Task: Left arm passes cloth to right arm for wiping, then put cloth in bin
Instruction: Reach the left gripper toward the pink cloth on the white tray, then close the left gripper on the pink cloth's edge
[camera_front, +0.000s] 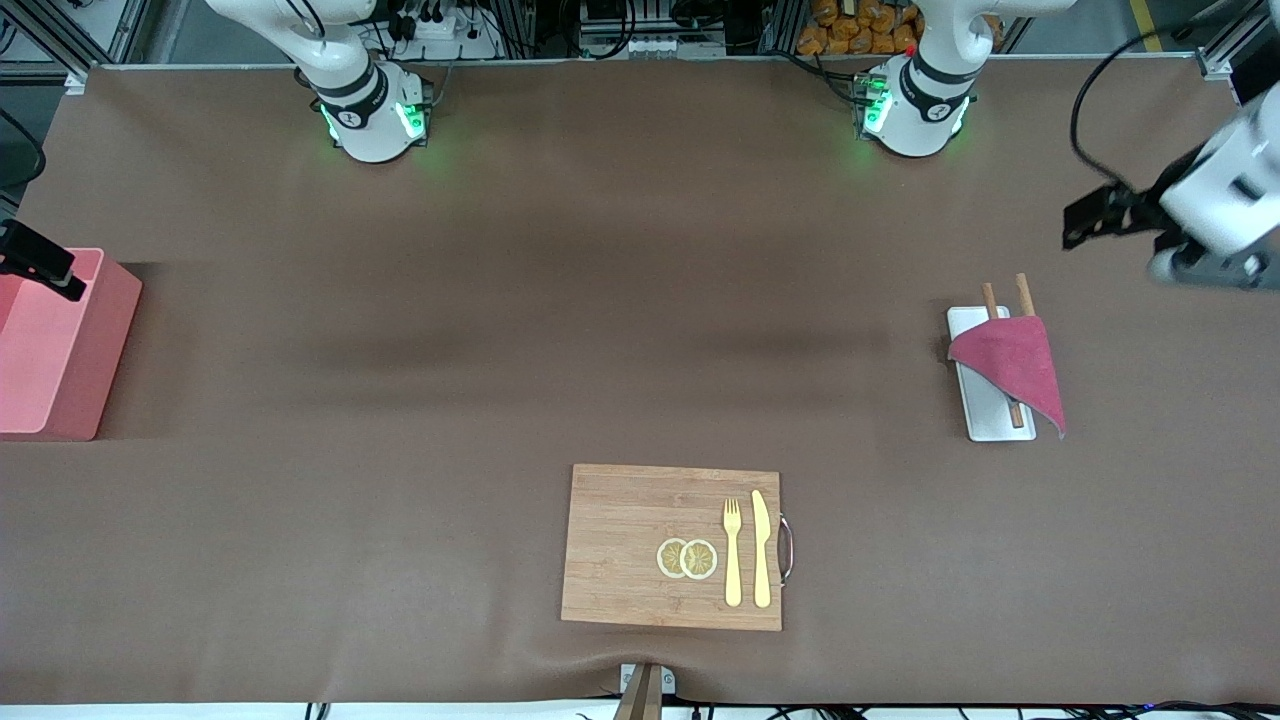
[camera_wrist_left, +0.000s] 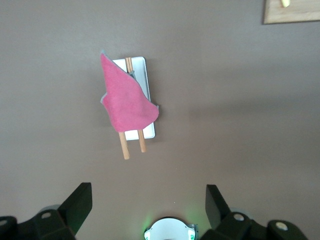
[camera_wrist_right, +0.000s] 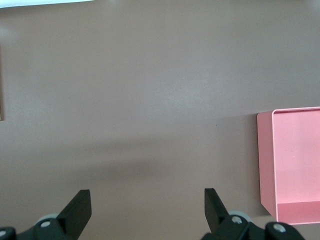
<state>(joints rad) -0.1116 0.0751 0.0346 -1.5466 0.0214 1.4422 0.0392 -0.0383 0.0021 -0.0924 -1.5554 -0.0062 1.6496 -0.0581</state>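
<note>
**Cloth on tray, both grippers empty**

The bin (camera_front: 55, 345) sits at the right arm's end, right gripper (camera_wrist_right: 145, 210) spread wide above it. The cloth (camera_front: 1012, 368) drapes over a white tray (camera_front: 985, 425); left gripper (camera_wrist_left: 147, 207) hangs nearby, fingers apart.

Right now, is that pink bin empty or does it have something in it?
Empty, as far as shows: the bin's visible inside is bare pink.

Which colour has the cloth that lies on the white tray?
Dark pinkish-red cloth; the left wrist view shows it best.
</note>
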